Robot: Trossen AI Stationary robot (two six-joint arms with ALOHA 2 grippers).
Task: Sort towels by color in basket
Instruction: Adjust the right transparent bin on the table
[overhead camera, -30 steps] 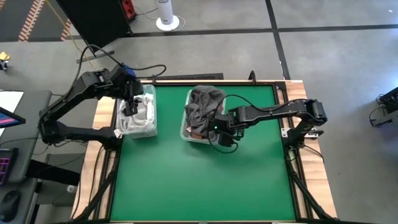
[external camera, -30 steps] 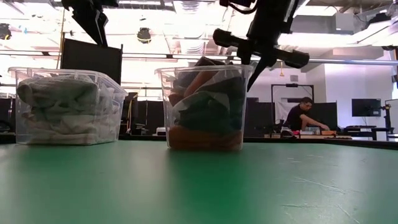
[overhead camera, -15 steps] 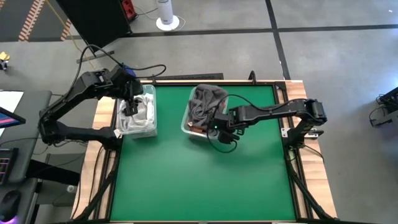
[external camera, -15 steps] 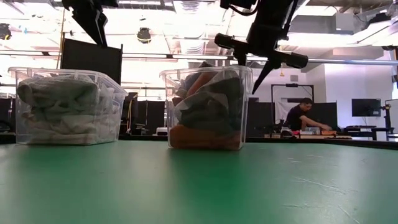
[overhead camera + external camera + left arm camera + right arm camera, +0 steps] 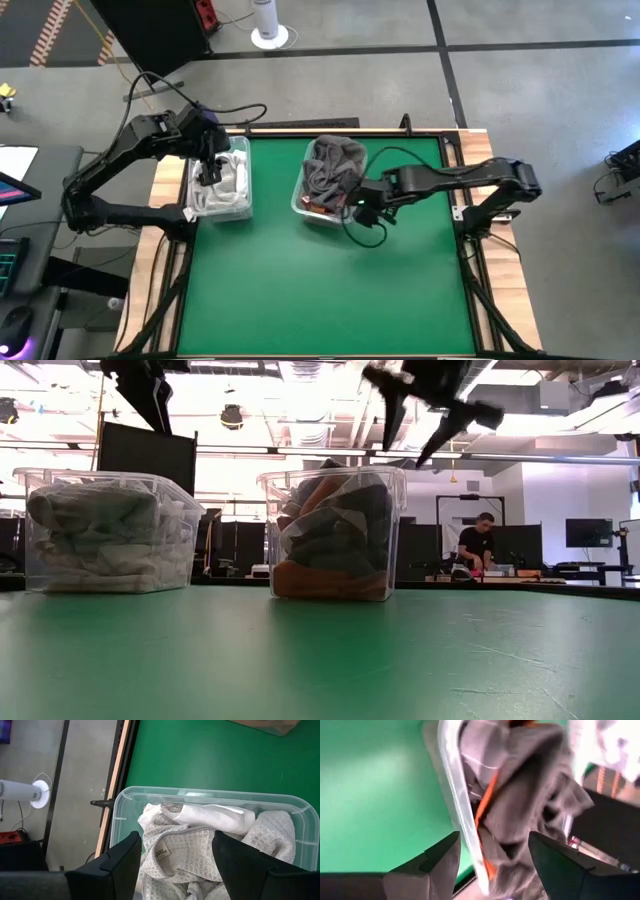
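A clear bin (image 5: 222,188) at the table's far left holds light grey and white towels (image 5: 200,840). A second clear bin (image 5: 328,182) near the middle holds dark grey towels (image 5: 332,160) over rust-orange ones (image 5: 325,582). My left gripper (image 5: 175,865) hangs open and empty above the left bin. My right gripper (image 5: 412,422) is open and empty, above the second bin's right rim (image 5: 462,815), fingers spread and clear of it.
Bare green table (image 5: 320,290) lies in front of both bins, out to the near edge. A person (image 5: 478,545) sits in the room far behind the table.
My right gripper has risen from the right rim of the dark-towel bin and opened.
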